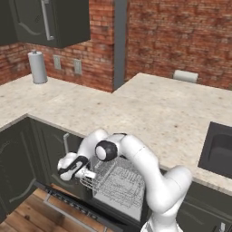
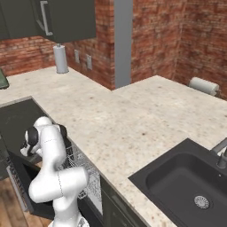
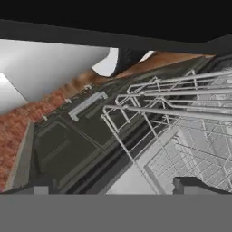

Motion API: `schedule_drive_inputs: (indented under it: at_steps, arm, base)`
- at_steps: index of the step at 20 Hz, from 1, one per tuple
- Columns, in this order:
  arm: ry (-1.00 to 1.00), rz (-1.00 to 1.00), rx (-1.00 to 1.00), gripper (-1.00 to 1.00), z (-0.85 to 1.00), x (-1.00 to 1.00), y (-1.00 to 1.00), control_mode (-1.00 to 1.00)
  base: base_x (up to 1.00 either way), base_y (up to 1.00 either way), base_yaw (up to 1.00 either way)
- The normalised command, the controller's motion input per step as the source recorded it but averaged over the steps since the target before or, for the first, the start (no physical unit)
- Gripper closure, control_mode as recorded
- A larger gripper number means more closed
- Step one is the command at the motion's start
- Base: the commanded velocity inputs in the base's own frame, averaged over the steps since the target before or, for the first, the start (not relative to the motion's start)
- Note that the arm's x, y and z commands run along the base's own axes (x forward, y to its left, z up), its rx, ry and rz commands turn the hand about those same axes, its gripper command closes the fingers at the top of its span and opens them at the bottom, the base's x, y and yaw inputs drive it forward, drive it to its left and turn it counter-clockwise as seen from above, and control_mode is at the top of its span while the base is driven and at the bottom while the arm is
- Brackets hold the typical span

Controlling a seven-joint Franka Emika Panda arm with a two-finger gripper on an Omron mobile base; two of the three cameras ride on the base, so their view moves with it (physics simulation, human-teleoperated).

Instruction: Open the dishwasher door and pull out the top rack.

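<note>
Item: dishwasher door [image 1: 74, 209]. Position: lowered part-way, still tilted, below the front edge of the surface [image 1: 149, 113], its inner face up, its outer edge with the control strip towards the wooden floor [image 1: 27, 213]. Long axis: across the machine's opening, parallel to the surface's front edge.

Item: top rack [image 1: 117, 181]. Position: drawn part-way out over the lowered door, its back under the surface edge. Orientation: level, open side up; its front rail ran parallel to the surface's front edge, and its slide direction pointed out from the cavity towards the floor.

Item: gripper [image 1: 86, 172]. Position: at the rack's front corner on the door's hinge side. Fingers [image 3: 195, 185]: spread wide, gripping nothing; contact with the wire could not be settled.

Step in hand, as judged: door done; rack pull under way or just finished. Next move, if more travel is wanted: set the fingers around the front rail and draw straight outward, keeping level with the runners.
</note>
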Motion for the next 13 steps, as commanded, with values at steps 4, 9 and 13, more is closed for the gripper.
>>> schedule_drive_inputs:
  at_steps: [4,9,13]
  arm:
    - [0.54,0.15,0.50,-1.00,-0.32,-1.00,0.05,-1.00]
    - [0.31,0.12,0.46,-1.00,-0.06,-0.75,0.00,-1.00]
    - [0.00,0.03,0.30,-1.00,0.51,-0.23,0.00,-1.00]
  base:
    - [0.00,0.00,0.00]
    - [0.00,0.00,0.00]
    - [0.00,0.00,0.00]
